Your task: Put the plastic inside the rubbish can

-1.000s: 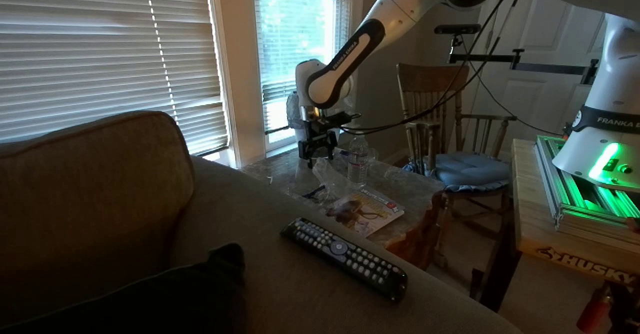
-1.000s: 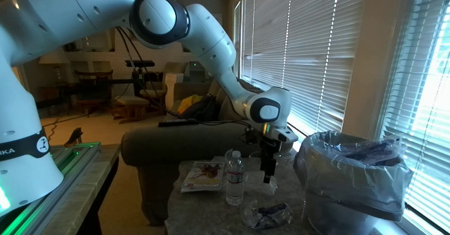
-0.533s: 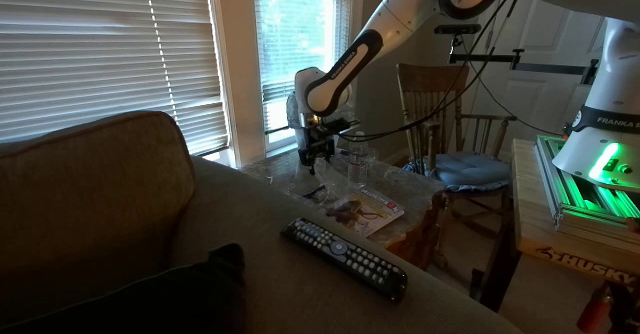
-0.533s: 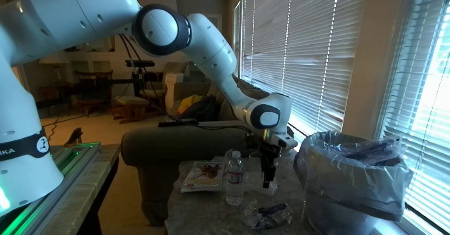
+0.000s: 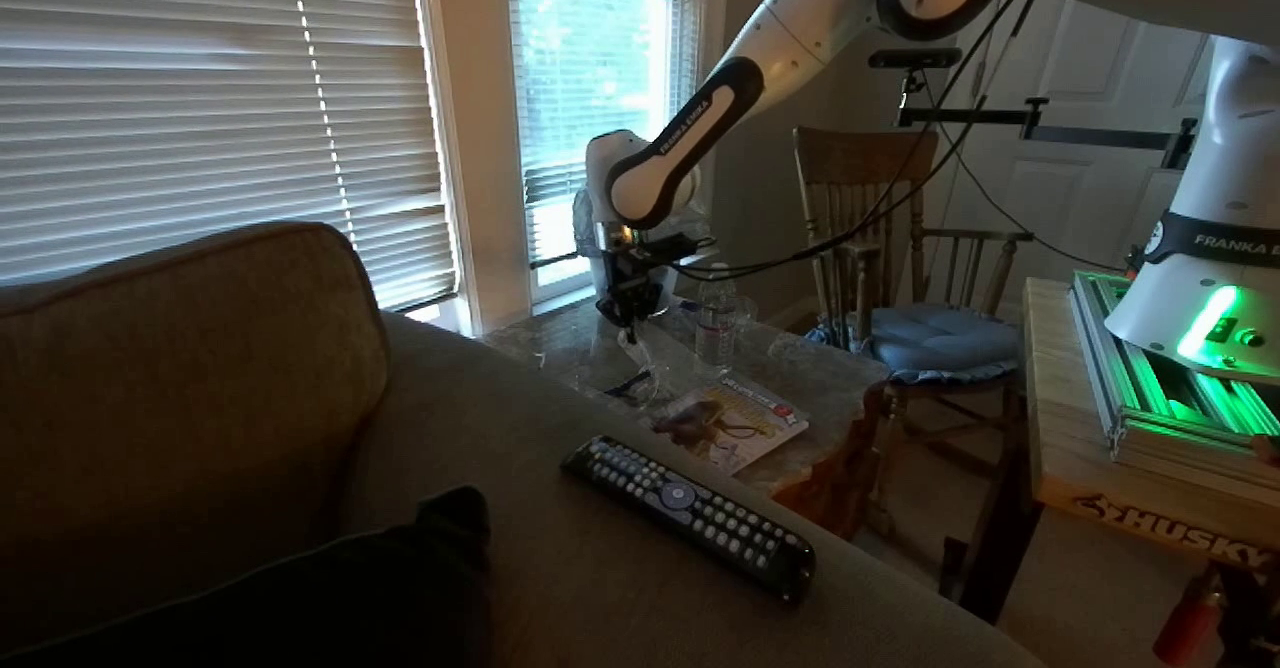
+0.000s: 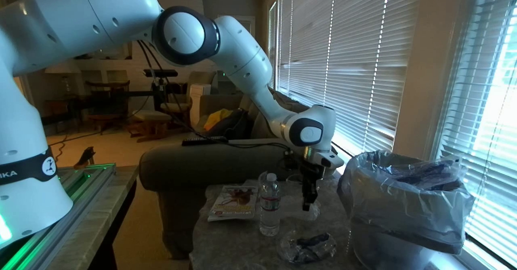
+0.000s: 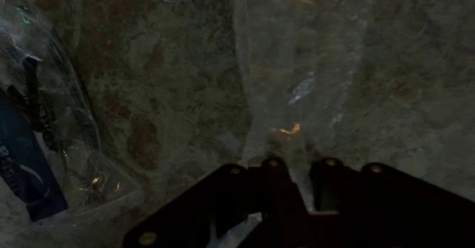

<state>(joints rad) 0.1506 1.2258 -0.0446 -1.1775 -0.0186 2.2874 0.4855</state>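
I've closed the end effector (image 7: 301, 169) onto the clear plastic (image 7: 297, 69), bunching its end. I've also descended slightly.

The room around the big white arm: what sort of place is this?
Probably a living room in someone's home: there is an upholstered sofa with a remote control lying on it, and a wooden spindle-back chair with a blue seat cushion.

Glows with daylight behind pale slatted window blinds (image 6: 464, 100), falling to shadow over a brown upholstered sofa (image 6: 206, 163). Includes a spindle-backed wooden armchair (image 5: 860, 160) with a pale blue fabric cushion (image 5: 940, 336), beige carpet (image 6: 121, 150) and a pale panelled door (image 5: 1060, 188).
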